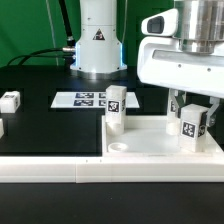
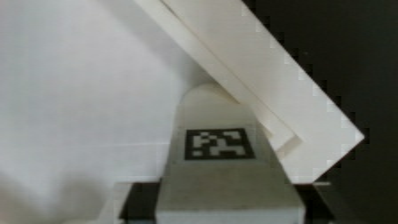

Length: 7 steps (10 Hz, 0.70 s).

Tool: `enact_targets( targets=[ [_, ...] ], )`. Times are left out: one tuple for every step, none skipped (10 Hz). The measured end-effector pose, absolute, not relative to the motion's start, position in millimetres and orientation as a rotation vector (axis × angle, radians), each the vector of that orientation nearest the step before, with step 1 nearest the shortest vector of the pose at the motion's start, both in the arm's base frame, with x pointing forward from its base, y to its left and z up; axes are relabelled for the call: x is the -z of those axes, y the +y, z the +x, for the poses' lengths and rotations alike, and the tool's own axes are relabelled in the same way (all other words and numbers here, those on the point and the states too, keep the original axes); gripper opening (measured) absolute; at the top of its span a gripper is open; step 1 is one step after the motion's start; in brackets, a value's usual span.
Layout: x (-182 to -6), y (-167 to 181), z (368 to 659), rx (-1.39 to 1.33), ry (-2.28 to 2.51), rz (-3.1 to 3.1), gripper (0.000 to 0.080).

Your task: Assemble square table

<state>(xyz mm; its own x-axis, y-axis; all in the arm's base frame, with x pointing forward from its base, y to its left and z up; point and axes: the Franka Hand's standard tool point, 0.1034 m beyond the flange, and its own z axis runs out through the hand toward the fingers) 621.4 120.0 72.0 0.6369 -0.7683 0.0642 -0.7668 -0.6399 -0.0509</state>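
Note:
The square table slab (image 1: 150,148) lies white and rimmed at the exterior view's right, against the front wall. One tagged white leg (image 1: 115,108) stands upright at its far-left corner. My gripper (image 1: 192,128) is shut on a second tagged leg (image 1: 193,124) and holds it upright over the slab's right part. In the wrist view the held leg (image 2: 217,143) shows its tag between my fingers (image 2: 146,203), with the slab surface (image 2: 71,100) and its raised rim (image 2: 249,70) beneath. Whether the leg touches the slab is hidden.
The marker board (image 1: 85,98) lies on the black table in front of the robot base (image 1: 97,45). Two more white legs lie at the exterior view's left (image 1: 10,100) and left edge (image 1: 1,128). A long white border wall (image 1: 60,170) runs along the front.

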Motion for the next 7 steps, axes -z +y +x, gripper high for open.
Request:
enact_targets(
  targets=[
    [-72.0, 120.2, 621.3, 0.126, 1.428, -2.771, 0.0291],
    [-71.9, 120.4, 621.0, 0.128, 1.591, -2.677, 0.0291],
    [-71.8, 120.1, 621.0, 0.126, 1.698, -2.604, 0.0291],
    [-71.8, 119.3, 621.0, 0.11, 1.851, -2.481, 0.0291],
    [-71.9, 118.9, 620.7, 0.103, 2.048, -2.313, 0.0291],
    [-71.7, 118.3, 620.4, 0.092, 2.12, -2.242, 0.0291],
    [-71.8, 118.2, 620.7, 0.083, 2.203, -2.15, 0.0291]
  ],
)
